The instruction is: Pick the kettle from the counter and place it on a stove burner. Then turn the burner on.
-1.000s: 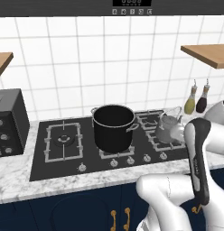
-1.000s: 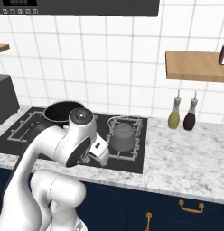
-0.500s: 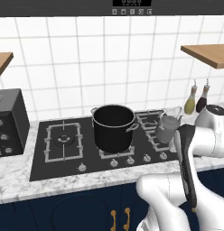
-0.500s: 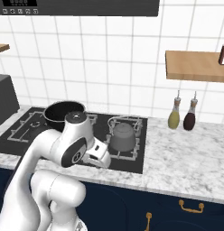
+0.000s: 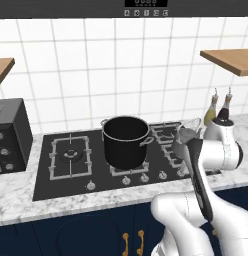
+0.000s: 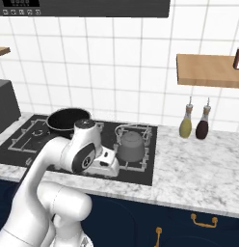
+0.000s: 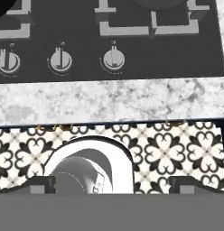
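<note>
While kettle [image 6: 130, 146] stays put, arm has swung lower.

matt grey metal kettle [image 6: 130, 146], veined marble counter [image 6: 198, 166], black stockpot [image 5: 125, 141]

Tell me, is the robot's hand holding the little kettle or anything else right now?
No, nothing is held. The gripper is open, with only floor between its fingertips. The kettle sits by itself on the stove burner.

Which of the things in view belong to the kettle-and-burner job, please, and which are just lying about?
Job: kettle, already on the stove burner; knobs; open gripper.
Lying about: black stockpot, two bottles, wooden shelf.
</note>
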Motion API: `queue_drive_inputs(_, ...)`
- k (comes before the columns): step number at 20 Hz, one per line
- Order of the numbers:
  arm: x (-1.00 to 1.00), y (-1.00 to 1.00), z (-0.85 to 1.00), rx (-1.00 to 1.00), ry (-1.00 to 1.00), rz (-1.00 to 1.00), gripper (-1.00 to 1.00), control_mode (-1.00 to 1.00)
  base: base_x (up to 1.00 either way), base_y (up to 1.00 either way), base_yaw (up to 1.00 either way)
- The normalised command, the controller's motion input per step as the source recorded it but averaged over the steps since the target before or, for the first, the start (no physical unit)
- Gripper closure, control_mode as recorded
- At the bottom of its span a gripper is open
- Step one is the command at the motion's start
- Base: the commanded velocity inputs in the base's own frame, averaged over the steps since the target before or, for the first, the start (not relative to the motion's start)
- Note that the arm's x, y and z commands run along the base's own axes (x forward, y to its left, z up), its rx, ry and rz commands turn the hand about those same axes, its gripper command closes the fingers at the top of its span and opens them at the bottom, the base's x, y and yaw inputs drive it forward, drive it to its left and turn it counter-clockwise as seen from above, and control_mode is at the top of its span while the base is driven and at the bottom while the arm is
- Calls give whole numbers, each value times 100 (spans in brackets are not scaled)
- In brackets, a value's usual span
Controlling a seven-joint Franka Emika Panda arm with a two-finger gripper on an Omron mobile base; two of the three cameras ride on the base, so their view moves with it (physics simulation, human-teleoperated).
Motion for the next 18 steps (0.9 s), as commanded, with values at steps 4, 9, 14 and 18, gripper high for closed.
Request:
queue_drive_inputs(4, 40, -5, -19, 0, 0, 17, -100, -100, 0, 0, 0)
queue_drive_inputs(9, 34, 0, -32, 0, 0, 15, -100, -100, 0, 0, 0)
queue_drive_inputs(14, 26, 0, -30, 0, 0, 11, -100, -100, 0, 0, 0)
queue_drive_inputs(18, 21, 0, -28, 0, 0, 6, -100, -100, 0, 0, 0)
